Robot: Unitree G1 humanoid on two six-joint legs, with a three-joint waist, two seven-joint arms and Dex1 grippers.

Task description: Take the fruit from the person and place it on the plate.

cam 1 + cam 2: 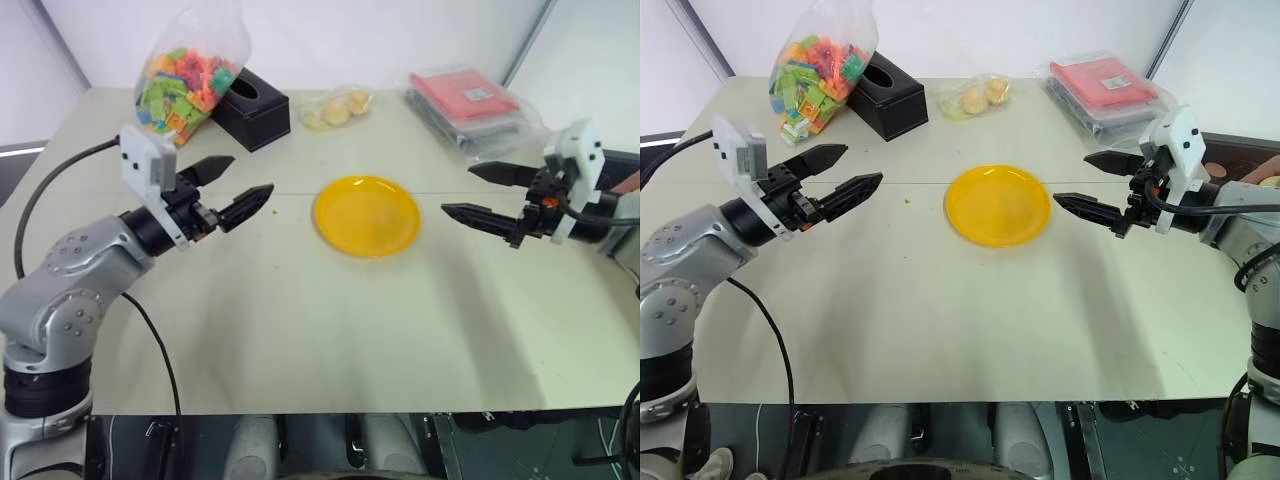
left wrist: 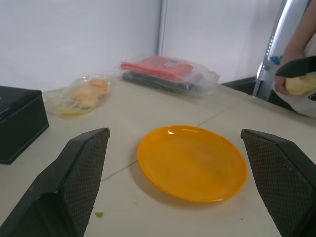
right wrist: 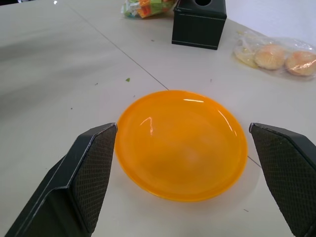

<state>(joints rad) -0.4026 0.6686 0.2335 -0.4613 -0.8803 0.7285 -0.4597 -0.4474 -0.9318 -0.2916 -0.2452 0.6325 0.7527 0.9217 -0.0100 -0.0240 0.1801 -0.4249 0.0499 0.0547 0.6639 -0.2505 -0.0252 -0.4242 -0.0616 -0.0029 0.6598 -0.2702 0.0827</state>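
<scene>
Grey metal arms, black cables, white wrist cameras, black textured end effector fingers [image 1: 245, 205].

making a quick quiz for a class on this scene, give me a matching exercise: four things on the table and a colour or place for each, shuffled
Things:
1. plate
2. tissue box
3. bag of bricks
4. flat packet

Descriptions:
A. black, with a hole on top
B. far right corner, red inside
C. bright yellow-orange, between the two pincers
D. far left, many colours

Pairs: 1-C, 2-A, 3-D, 4-B
</scene>
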